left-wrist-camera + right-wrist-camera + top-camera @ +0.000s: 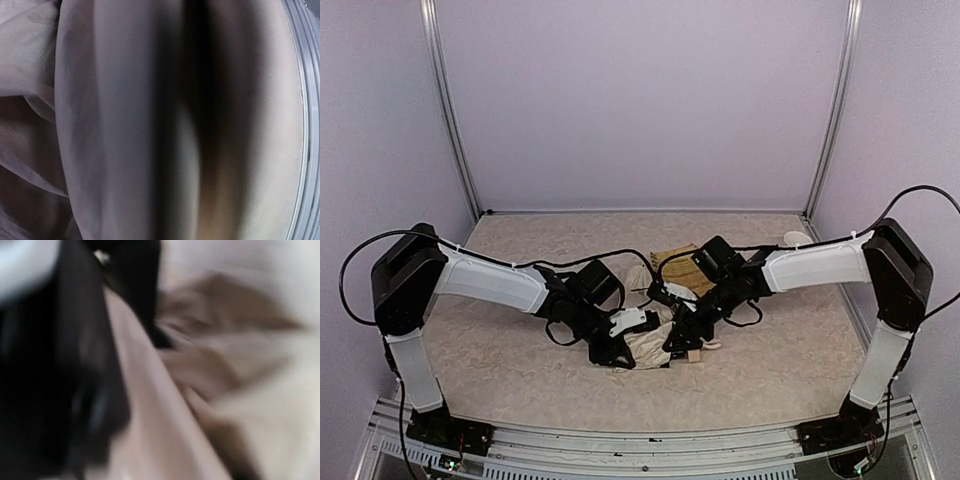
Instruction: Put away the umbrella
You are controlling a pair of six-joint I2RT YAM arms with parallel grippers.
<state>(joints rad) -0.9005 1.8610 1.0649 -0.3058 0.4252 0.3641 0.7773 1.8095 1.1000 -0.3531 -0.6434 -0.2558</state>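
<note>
Umbrella (650,348): a crumpled cream heap at the centre of the table (510,350), between the two arms. It lies on the near side of the woven basket (682,266), not in it. Fabric is loose and bunched; ribs and shaft are mostly hidden from above.

Left gripper (612,350): down at the heap's left edge, in among the cloth. Its own camera is filled with pale fabric pressed close and shows no fingers. Cannot tell whether it is clenched, released, or biting cloth.

Right gripper (678,338): at the heap's right edge, likewise buried. Its camera is smeared with blur, showing cream folds and a dark shape (65,370) on the left that I can't identify. Grip state: cannot tell.

Risks, as I judge them:
- both wrist views are smothered, so a pinch may catch only a fold of canopy and the cloth slides out when lifted
- arms pulling opposite ways on thin fabric could bend a rib or tear a seam
- fingers so close together in the heap may knock each other
- a lift by the cloth alone leaves the shaft dangling, liable to snag the basket rim
</note>
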